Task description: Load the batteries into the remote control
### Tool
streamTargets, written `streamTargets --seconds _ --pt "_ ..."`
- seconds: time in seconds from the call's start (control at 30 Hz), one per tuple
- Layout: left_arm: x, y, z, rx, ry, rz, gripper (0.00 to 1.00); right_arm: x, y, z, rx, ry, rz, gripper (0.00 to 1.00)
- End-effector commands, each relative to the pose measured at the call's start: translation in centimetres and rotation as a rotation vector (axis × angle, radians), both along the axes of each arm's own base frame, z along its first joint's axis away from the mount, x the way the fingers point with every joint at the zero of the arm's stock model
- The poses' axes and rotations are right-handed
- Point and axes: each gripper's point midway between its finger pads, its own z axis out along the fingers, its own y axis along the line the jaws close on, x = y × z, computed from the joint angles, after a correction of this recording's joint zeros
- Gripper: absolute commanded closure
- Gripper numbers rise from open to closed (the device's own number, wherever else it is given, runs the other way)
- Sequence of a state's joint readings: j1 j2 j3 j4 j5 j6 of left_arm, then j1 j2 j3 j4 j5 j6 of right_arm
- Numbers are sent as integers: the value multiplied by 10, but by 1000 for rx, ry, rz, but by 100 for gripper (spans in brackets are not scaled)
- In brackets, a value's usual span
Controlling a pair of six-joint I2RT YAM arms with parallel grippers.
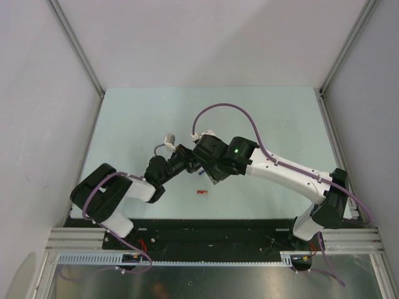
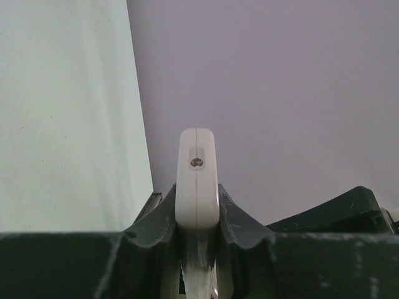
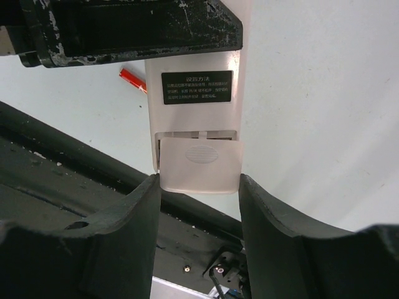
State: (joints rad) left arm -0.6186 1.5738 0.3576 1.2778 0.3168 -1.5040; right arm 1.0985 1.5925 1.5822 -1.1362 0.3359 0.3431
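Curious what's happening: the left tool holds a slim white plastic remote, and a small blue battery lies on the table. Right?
Right, but a small cylindrical red battery lies on the table too; the right wrist view shows it. The left tool does hold the slim white plastic remote.

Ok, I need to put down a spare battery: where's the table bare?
Bare: the far half of the table, and the near patch right of the red battery. Crowded: the middle, where the left pincer and right pincer clamp the remote.
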Motion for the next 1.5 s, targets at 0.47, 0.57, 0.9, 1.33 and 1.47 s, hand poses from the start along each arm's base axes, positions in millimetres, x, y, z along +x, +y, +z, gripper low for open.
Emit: streamTargets --seconds 0.47,0.57,0.9,1.33,1.47 --pt "-3 -8 31 -76 -67 -32 100 6 10 13 53 -41 6 81" --pt "-3 -7 31 -77 -68 -31 100 6 9 12 50 -41 4 81" --pt "-2 -7 29 -73 -65 -27 100 2 4 9 40 -29 -1 81" --pt "-2 -7 32 -78 -72 -26 100 0 2 4 42 -18 -2 81" --pt "-2 -7 31 -77 -69 -24 100 -1 2 5 48 -16 -5 81"
